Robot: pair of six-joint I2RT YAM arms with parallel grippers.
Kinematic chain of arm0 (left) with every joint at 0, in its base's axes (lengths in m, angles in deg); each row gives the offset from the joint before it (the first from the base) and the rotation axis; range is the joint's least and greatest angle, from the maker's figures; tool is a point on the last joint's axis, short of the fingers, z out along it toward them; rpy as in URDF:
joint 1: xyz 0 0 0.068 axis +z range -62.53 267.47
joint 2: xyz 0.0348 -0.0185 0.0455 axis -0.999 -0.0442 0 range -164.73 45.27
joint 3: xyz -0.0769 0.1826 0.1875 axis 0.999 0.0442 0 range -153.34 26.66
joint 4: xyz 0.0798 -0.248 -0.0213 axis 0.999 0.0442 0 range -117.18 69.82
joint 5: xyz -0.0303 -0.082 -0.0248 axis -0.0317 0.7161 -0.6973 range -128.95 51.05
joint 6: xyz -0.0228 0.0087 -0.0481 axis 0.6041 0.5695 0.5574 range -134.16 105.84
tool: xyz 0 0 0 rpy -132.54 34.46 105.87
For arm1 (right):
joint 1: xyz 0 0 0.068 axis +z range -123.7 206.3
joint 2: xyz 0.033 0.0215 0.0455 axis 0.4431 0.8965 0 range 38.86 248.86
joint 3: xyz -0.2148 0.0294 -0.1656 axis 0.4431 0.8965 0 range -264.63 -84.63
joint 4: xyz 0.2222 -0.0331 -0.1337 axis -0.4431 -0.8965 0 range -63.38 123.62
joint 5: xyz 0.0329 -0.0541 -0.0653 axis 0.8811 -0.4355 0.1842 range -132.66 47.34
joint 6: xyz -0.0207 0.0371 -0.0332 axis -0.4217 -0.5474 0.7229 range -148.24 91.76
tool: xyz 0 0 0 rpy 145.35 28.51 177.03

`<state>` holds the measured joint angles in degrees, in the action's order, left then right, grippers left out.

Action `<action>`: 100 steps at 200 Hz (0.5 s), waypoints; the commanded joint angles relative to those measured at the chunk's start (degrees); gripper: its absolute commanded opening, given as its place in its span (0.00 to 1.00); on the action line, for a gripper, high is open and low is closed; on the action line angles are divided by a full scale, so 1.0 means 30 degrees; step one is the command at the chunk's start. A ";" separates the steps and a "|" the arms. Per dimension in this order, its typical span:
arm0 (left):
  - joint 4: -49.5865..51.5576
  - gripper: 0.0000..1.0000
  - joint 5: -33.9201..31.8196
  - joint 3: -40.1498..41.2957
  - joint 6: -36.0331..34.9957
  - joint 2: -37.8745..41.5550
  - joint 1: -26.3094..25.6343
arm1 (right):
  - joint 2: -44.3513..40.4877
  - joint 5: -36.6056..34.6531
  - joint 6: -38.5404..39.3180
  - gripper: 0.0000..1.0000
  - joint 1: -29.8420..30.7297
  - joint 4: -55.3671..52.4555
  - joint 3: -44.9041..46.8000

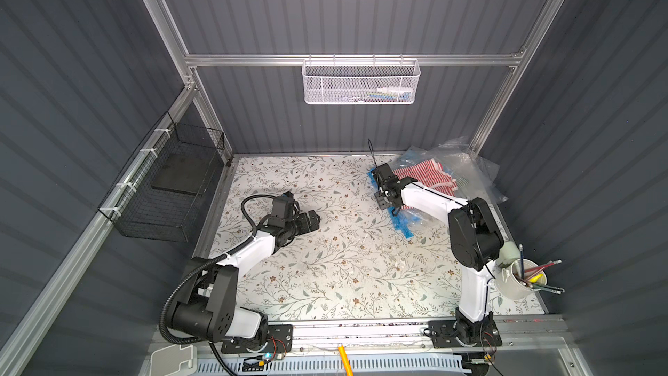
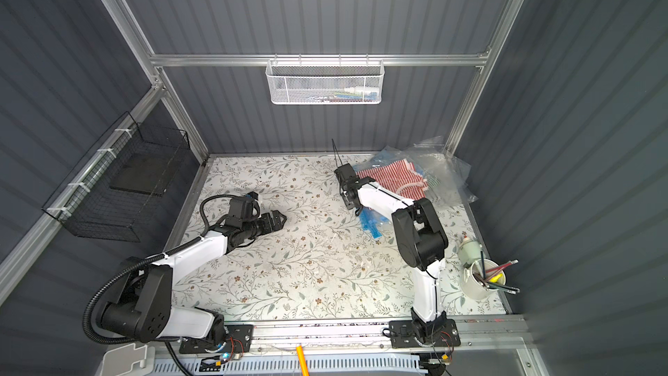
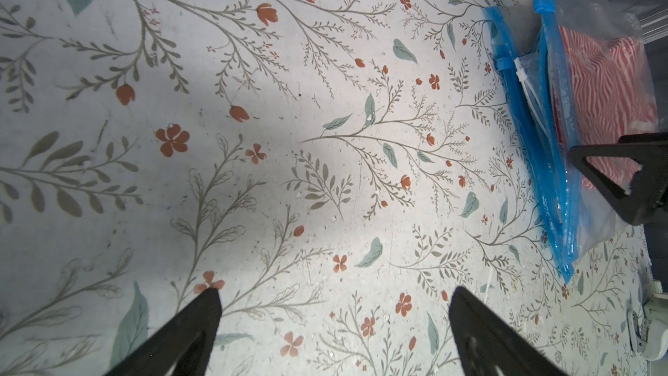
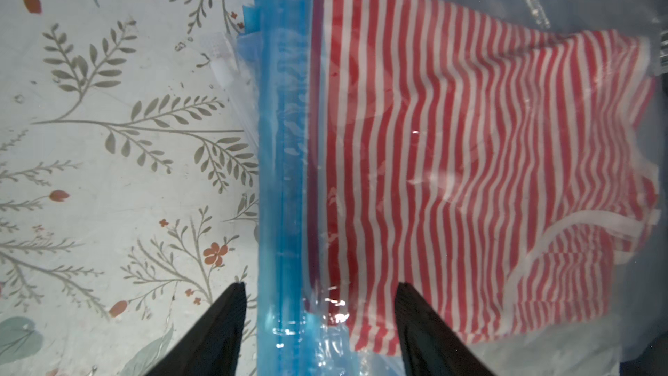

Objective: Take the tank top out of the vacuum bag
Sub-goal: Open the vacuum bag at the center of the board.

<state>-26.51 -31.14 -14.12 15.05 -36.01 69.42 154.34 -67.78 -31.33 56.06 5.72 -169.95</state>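
The vacuum bag point(image 1: 470, 168), clear plastic with a blue zip strip point(image 4: 282, 139), lies at the table's back right corner in both top views. The tank top point(image 1: 430, 175), red-and-white striped, lies inside it point(image 4: 470, 139). My right gripper point(image 4: 320, 291) points down over the bag's blue edge, open, with one finger on the table side and the other over the striped cloth; the strip lies between them with a gap on each side. My left gripper point(image 3: 338, 291) hovers wide open over bare table at mid-left point(image 1: 312, 218), well apart from the bag point(image 3: 564, 121).
A white cup of pencils point(image 1: 520, 280) and a small white bottle point(image 1: 509, 251) stand at the table's right edge beside the right arm. A white mesh basket point(image 1: 361, 83) hangs on the back wall. A black wire basket point(image 1: 170, 182) hangs on the left wall.
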 commanded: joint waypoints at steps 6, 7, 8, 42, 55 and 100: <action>0.0253 1.00 0.0377 -0.0364 0.0103 -0.0086 -0.0079 | 0.0141 -0.0815 0.0425 0.65 0.0184 0.0363 -0.0155; 0.0250 1.00 0.0380 -0.0359 0.0119 -0.0091 -0.0079 | 0.0160 -0.0834 0.0435 0.65 0.0186 0.0393 -0.0155; 0.0233 1.00 0.0382 -0.0356 0.0128 -0.0093 -0.0079 | 0.0184 -0.0859 0.0440 0.65 0.0202 0.0408 -0.0154; 0.0188 1.00 0.0274 -0.0162 0.0282 -0.0028 -0.0079 | 0.0581 -0.2517 0.0736 0.61 0.0298 0.0539 -0.0211; 0.0214 1.00 0.0190 -0.0105 0.0304 -0.0007 -0.0072 | 0.0640 -0.2582 0.0824 0.57 0.0272 0.0678 -0.0184; 0.0246 1.00 0.0090 -0.0119 0.0341 -0.0012 -0.0079 | 0.1202 -0.2853 0.0783 0.49 0.0255 0.0404 -0.0504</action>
<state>-26.51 -31.18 -14.12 15.27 -36.01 69.42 156.44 -73.62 -29.06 56.78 7.47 -169.95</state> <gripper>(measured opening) 0.997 0.511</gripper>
